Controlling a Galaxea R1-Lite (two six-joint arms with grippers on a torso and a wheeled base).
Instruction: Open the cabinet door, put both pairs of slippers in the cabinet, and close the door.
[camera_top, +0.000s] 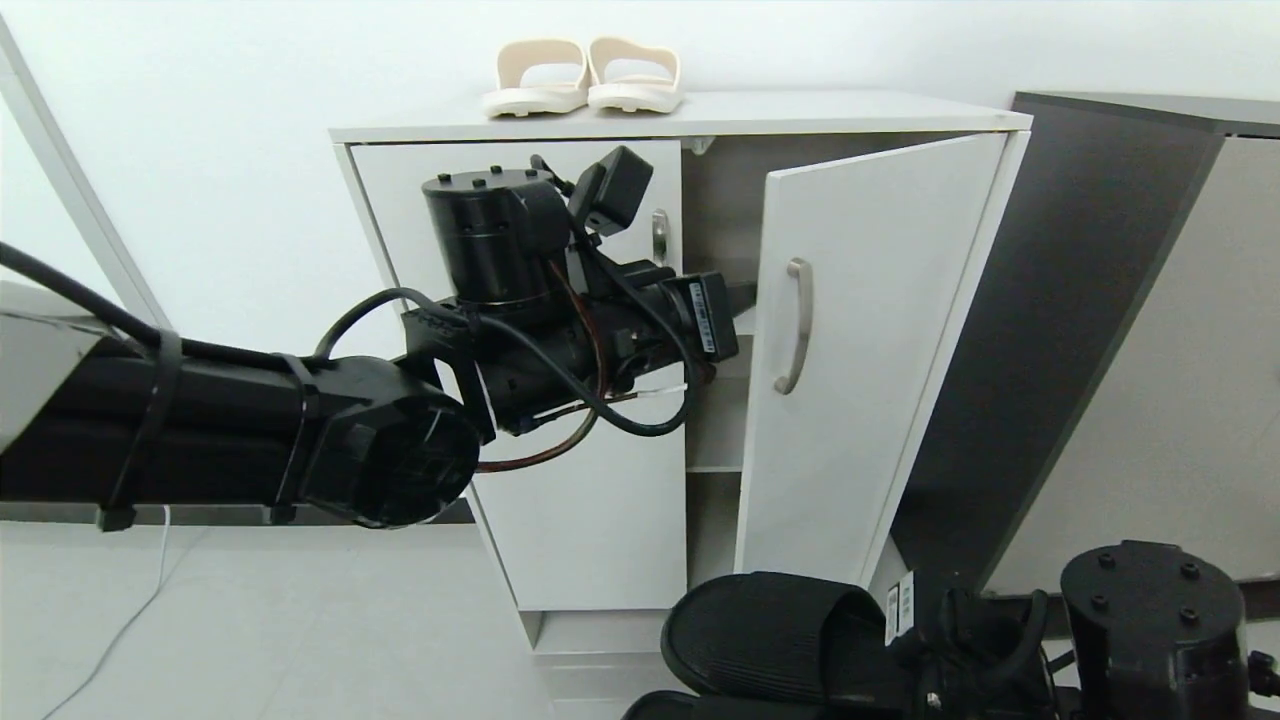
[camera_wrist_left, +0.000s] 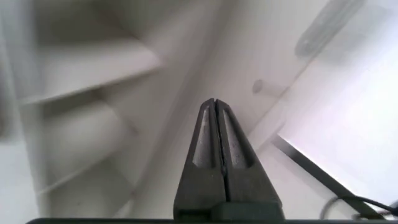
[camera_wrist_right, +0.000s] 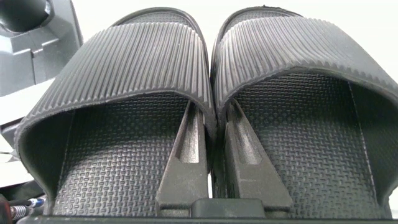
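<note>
The white cabinet (camera_top: 590, 520) has its right door (camera_top: 870, 330) swung partly open, and its left door stays flush. My left gripper (camera_wrist_left: 215, 118) is shut with nothing in it; its tip sits in the gap beside the open door's inner face, in front of the shelves (camera_wrist_left: 87, 68). A pair of beige slippers (camera_top: 585, 78) rests on the cabinet top. Low in front of the cabinet, my right gripper (camera_wrist_right: 212, 112) is shut on the pair of black slippers (camera_wrist_right: 137, 74), pinching their two inner walls together. The same black pair (camera_top: 760, 625) shows at the bottom of the head view.
A dark grey cabinet (camera_top: 1100, 300) stands right next to the white one, just behind the open door's swing. A metal bar handle (camera_top: 797, 325) is on the open door. A white wall lies behind, light floor (camera_top: 300, 620) to the left, with a thin cable on it.
</note>
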